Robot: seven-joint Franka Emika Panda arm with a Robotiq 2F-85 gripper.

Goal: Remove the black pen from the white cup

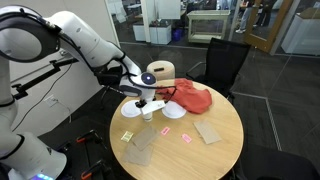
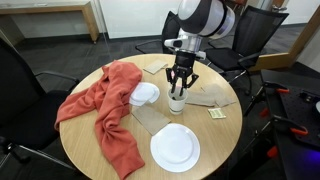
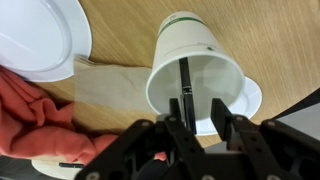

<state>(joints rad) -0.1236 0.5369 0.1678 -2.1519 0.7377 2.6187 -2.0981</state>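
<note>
The white cup [image 3: 200, 60] stands upright on the round wooden table, seen from above in the wrist view. The black pen [image 3: 186, 80] stands inside it and leans toward the cup's near rim. My gripper [image 3: 199, 118] is open right over the cup's mouth. The pen's top lies between the two fingers, close to the left one, with a gap on the other side. In both exterior views the gripper [image 2: 180, 82] [image 1: 147, 100] points down at a slant over the cup [image 2: 177, 101] [image 1: 148, 114]. The pen is hard to make out between the fingers there.
A red cloth [image 2: 110, 110] is draped across the table beside the cup. Flat white discs lie close by [image 2: 175, 148] [image 2: 146, 93]. A tan cylinder [image 1: 160, 72] stands at the back. Brown flat squares [image 1: 207, 131] and small pink pieces [image 1: 168, 130] lie on the table. Black chairs [image 1: 225, 60] surround it.
</note>
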